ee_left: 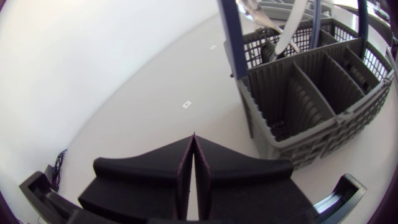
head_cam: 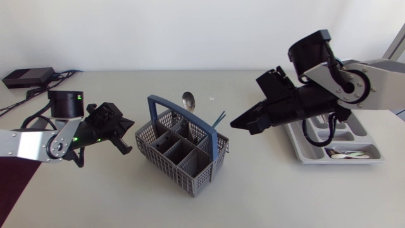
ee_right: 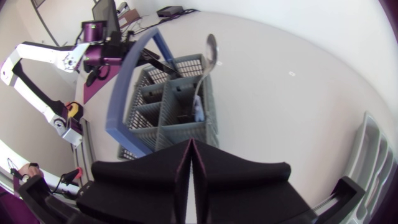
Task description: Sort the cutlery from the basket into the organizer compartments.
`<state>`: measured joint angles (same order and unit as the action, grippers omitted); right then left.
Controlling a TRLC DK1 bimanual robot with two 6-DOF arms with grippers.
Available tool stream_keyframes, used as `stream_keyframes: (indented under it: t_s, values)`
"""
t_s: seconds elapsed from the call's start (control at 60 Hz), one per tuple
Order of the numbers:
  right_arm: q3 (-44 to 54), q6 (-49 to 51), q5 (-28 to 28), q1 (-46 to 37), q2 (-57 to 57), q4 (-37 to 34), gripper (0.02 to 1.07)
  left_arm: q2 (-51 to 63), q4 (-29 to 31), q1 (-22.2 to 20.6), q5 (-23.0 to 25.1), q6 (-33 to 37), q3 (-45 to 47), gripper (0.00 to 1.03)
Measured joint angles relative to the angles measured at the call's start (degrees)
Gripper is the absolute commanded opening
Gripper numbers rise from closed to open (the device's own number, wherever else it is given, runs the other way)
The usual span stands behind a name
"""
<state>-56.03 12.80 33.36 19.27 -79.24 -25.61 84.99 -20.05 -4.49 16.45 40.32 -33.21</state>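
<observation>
The grey cutlery basket (head_cam: 166,166) with a blue handle (head_cam: 158,107) stands mid-table. A metal spoon (head_cam: 188,99) sticks up from its far side, and a thin blue-handled piece (head_cam: 219,118) leans out at its right. My left gripper (head_cam: 128,137) is shut and empty, just left of the basket (ee_left: 298,134). My right gripper (head_cam: 236,123) is shut and empty, hanging to the right of the basket (ee_right: 186,132), with the spoon (ee_right: 210,53) ahead of it. The grey organizer (head_cam: 305,156) lies at the right under my right arm, with spoons (head_cam: 348,153) in its front compartment.
A black box (head_cam: 28,76) with cables lies at the back left corner. A dark mat (head_cam: 16,190) covers the front left corner. In the right wrist view the organizer's edge (ee_right: 373,155) lies beside the gripper (ee_right: 191,144).
</observation>
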Motion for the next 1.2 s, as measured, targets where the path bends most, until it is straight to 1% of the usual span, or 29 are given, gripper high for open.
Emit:
stream_keyframes:
  t_s: [0.1, 0.217, 0.283, 0.483, 0.583, 0.733, 0.85, 0.95, 1.033, 1.117, 1.2]
  values:
    - [2.5, 0.6, -1.8, -2.0, -0.9, 2.3, 0.07, -6.4, 3.2, -0.5, 0.8, 0.0, 3.1, 0.04]
    - [3.6, 0.6, -2.8, -3.4, -4.4, 6.0, 0.07, -11.9, 9.2, -2.5, 1.6, 0.1, 5.1, 0.04]
    - [3.6, 0.6, -3.2, -3.7, -6.8, 7.9, 0.07, -13.6, 12.5, -4.0, 1.8, 0.5, 5.2, 0.04]
    - [3.0, 0.5, -3.2, -4.1, -12.5, 9.6, 0.07, -14.4, 18.3, -5.8, 3.8, 2.3, 5.2, 0.04]
    - [2.4, 0.5, -3.2, -4.4, -14.3, 10.1, 0.07, -14.1, 20.4, -5.8, 4.4, 3.2, 5.2, 0.04]
    - [2.2, 0.6, -3.2, -4.6, -14.6, 10.8, 0.07, -16.5, 21.9, -3.3, 4.7, 3.3, 5.2, 0.04]
    - [1.6, 0.6, -3.2, -5.4, -15.3, 10.9, 0.07, -21.2, 27.0, -3.0, 5.4, 3.6, 5.2, 0.04]
    - [1.0, 0.6, -3.3, -5.9, -16.0, 10.9, 0.07, -25.8, 31.7, -4.8, 6.8, 3.9, 5.2, 0.04]
    - [0.7, 0.6, -3.2, -6.2, -16.3, 10.9, 0.07, -27.9, 33.6, -7.3, 7.2, 3.9, 5.2, 0.04]
    - [0.5, 0.6, -3.2, -6.2, -16.3, 10.9, 0.07, -28.2, 33.7, -10.0, 7.3, 3.9, 5.4, 0.04]
    - [0.4, 0.6, -3.2, -6.1, -16.3, 10.8, 0.07, -26.6, 32.5, -11.0, 7.4, 3.9, 5.6, 0.04]
